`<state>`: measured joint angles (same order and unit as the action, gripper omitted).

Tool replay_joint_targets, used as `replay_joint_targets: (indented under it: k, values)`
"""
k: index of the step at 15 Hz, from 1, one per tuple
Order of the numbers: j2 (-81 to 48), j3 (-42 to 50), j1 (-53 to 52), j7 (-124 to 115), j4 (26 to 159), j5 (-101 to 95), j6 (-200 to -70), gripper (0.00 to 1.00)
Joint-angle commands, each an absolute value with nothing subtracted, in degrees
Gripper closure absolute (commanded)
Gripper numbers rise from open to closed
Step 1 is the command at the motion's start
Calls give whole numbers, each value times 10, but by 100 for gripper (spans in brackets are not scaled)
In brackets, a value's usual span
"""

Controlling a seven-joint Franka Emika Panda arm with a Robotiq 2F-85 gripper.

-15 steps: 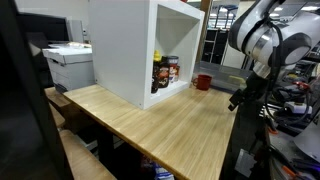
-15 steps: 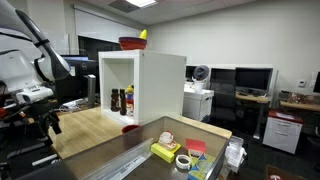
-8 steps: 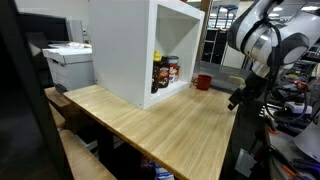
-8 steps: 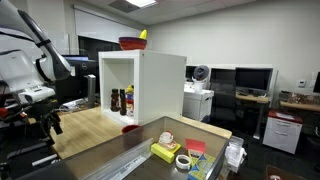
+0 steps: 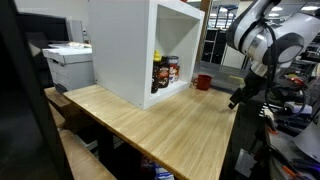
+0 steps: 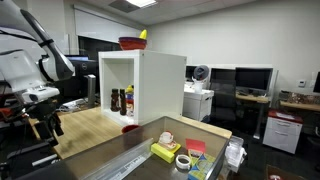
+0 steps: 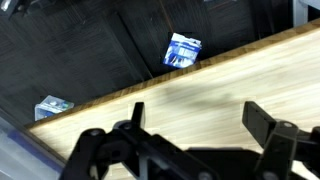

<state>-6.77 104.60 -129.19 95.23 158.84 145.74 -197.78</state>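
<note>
Your fingers (image 7: 278,132) were spread wide and empty, hanging over the edge of the wooden tabletop (image 5: 150,125). The red cup (image 5: 203,82) stood nearby on it, beside the white cabinet (image 5: 125,50) holding bottles (image 5: 165,72).

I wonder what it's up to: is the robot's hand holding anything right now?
No, the hand is open and empty, with only the light wooden tabletop showing between its fingers.
</note>
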Motion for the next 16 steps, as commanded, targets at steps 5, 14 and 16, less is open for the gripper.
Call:
replay_joint_targets:
  k: [5, 14, 16]
  values:
    - [-67, 1049, -1228, 1114, 1588, 1473, -1983, 0]
    - [-87, 1014, -1128, 1285, 1588, 1516, -1982, 0]
    - [-84, 998, -1105, 1281, 1588, 1497, -1982, 0]
